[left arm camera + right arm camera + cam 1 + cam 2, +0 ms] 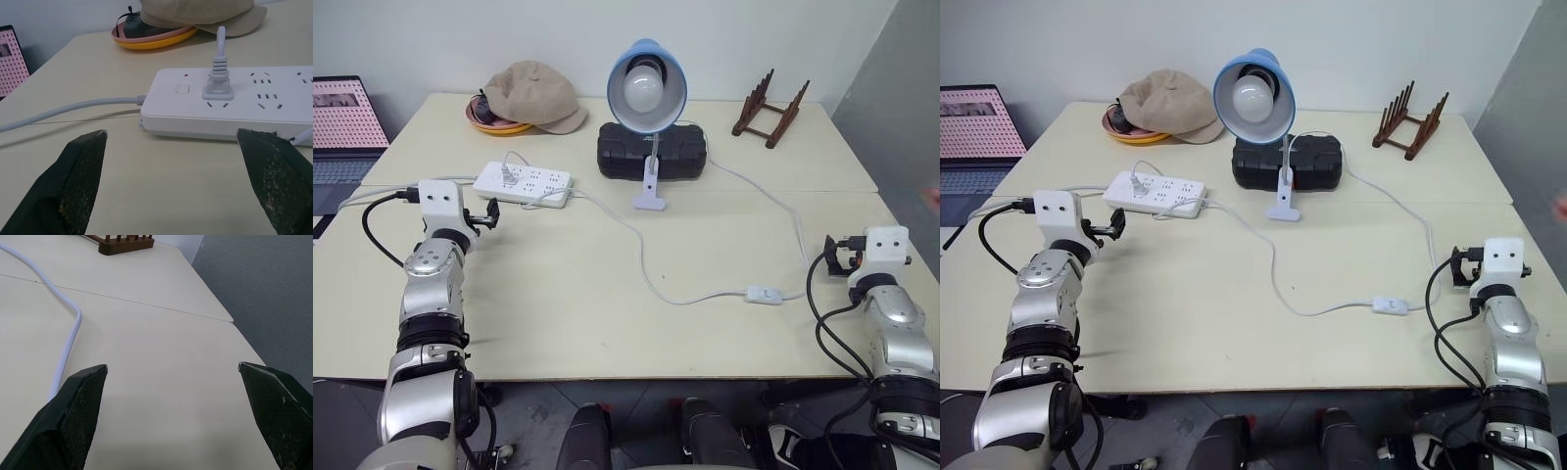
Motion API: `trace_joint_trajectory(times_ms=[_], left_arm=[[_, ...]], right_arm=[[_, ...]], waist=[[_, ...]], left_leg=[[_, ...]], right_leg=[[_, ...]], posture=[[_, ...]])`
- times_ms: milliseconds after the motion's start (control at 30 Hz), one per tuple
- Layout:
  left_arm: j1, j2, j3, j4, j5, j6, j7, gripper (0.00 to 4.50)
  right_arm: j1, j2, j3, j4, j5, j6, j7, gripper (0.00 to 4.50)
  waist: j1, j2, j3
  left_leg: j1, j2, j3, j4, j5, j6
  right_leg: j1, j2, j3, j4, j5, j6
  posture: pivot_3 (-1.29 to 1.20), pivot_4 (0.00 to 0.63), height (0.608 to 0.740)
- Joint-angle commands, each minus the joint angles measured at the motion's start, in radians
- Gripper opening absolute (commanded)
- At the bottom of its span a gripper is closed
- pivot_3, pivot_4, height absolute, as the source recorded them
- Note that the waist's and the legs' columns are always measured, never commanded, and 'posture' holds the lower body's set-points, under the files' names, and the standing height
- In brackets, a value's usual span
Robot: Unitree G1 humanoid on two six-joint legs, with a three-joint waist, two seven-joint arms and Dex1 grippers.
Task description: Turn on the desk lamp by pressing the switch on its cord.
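- The switch (765, 294) lies flat on the table (558, 294), long axis running left-right along the cord (646, 257), near the front edge, right of centre
- My right gripper (837, 257) sits nearer, switch off to its left; left gripper (492, 213) faces the power strip (523, 183)
- Both spread wide, holding nothing
- Desk lamp (646, 93) bulb looks unlit; I can't make out the switch's button
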Motion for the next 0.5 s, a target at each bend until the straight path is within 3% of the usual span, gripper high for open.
trace_joint_trajectory(times_ms=[33,500], left_arm=[[-0.024,0.024,0.009,-0.01,0.0,-0.022,0.004,4.42],[-0.024,0.02,-0.004,-0.027,-0.017,-0.005,-0.062,4.42]], right_arm=[[-0.018,-0.018,-0.009,-0.018,-0.008,-0.02,-0.001,4.5],[0.026,-0.031,-0.022,-0.075,0.026,0.008,0.048,4.5]], waist=[[0.0,0.0,0.0],[0.0,0.0,0.0]], left_leg=[[0.0,0.0,0.0,0.0,0.0,0.0],[0.0,0.0,0.0,0.0,0.0,0.0]], right_leg=[[0.0,0.0,0.0,0.0,0.0,0.0],[0.0,0.0,0.0,0.0,0.0,0.0]], posture=[[0.0,0.15,0.74],[0.0,0.15,0.74]])
